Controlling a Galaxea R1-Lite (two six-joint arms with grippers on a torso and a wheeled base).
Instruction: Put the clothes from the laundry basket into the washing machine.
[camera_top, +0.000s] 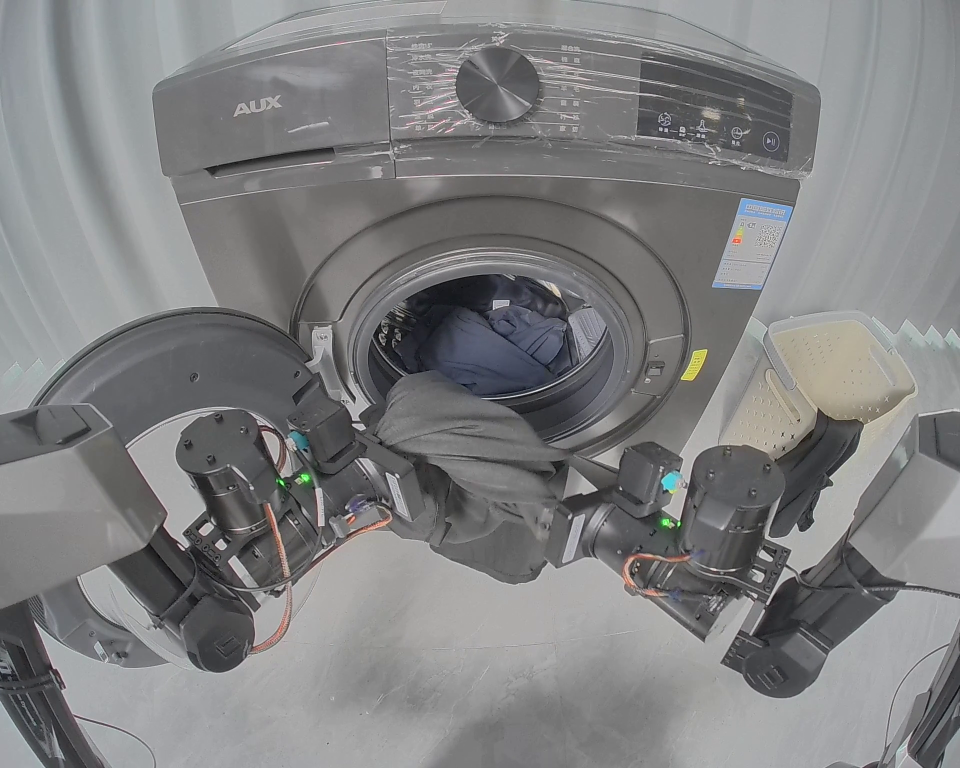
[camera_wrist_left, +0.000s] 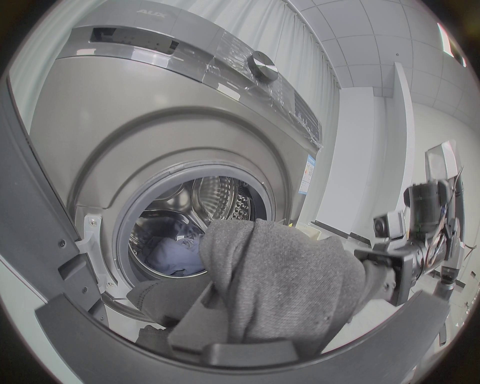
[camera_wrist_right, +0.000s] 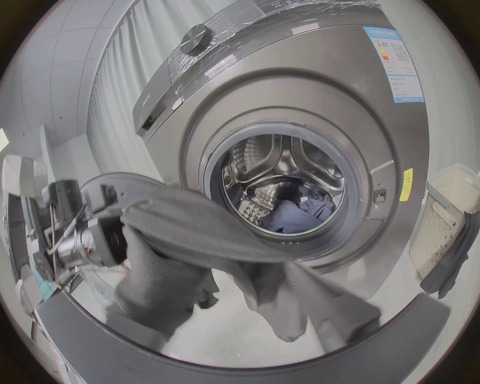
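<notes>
A grey garment (camera_top: 470, 440) hangs in the air just in front of the washing machine (camera_top: 480, 230), stretched between the two arms at the lower lip of the open drum (camera_top: 600, 385). One end is bunched in the left pincer (camera_top: 415, 500) and the other lies over the opening right pincer (camera_top: 555, 530). Of the two, only the left is clamped on the cloth, which drapes over and hides most of their fingers. The slack middle sags below them, well clear of the floor (camera_top: 450, 660). Dark blue clothes (camera_top: 490, 345) lie inside the drum, behind the garment. The door (camera_top: 170, 360) stands swung open on the robot's left. On the right, beside the machine, a cream laundry basket (camera_top: 850, 365) leans tilted, with a dark garment (camera_top: 815, 465) hanging over its near rim. From the left wrist, the grey garment (camera_wrist_left: 280, 280) lies heaped over that arm's own pincer (camera_wrist_left: 225, 335), and the right pincer (camera_wrist_left: 392, 280) is open at its far end; the dark blue clothes (camera_wrist_left: 172, 255) show low in the steel drum, but the basket is out of frame. The right wrist view has the left pincer (camera_wrist_right: 112, 240) pinching the grey garment's (camera_wrist_right: 200, 235) corner, and it takes in the laundry basket (camera_wrist_right: 440, 220) with the dark garment (camera_wrist_right: 452, 260) trailing down its side.
</notes>
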